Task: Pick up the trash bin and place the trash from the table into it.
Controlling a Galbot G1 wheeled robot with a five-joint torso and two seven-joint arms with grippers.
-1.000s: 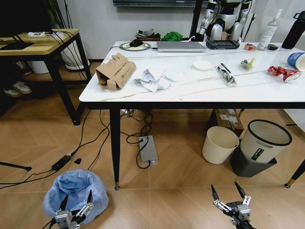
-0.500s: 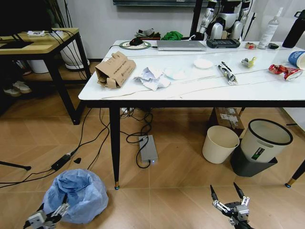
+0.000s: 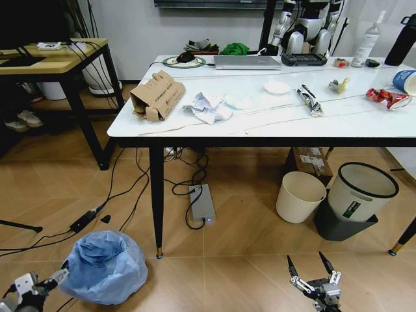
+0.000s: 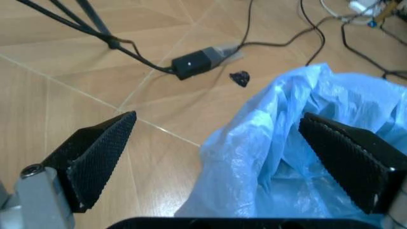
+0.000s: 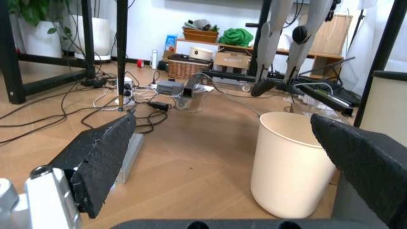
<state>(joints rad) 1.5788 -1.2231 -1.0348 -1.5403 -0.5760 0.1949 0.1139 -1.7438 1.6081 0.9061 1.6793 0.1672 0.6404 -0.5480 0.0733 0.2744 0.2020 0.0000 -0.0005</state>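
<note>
The trash bin (image 3: 104, 265), lined with a crinkled light-blue bag, stands on the floor in front of the table's left leg. My left gripper (image 3: 47, 279) is low at the bin's left side and open. In the left wrist view the bag's (image 4: 299, 143) rim lies between the spread fingers (image 4: 95, 152), untouched. My right gripper (image 3: 305, 261) hangs open near the floor on the right, holding nothing. On the table (image 3: 292, 123) lie the trash pieces: torn cardboard (image 3: 156, 96), crumpled white paper (image 3: 208, 107), a white lid (image 3: 277, 88), a red wrapper (image 3: 383, 97) and a paper cup (image 3: 404, 81).
A cream bin (image 3: 300, 196) and a white bin with a dark base (image 3: 359, 198) stand under the table's right half. Cables and a grey power unit (image 3: 202, 203) lie on the floor near the black table leg (image 3: 156, 201). A wooden desk (image 3: 58, 62) stands at the left.
My left gripper has swung from in front of the trash bin out to its left side. The right gripper has barely moved.
</note>
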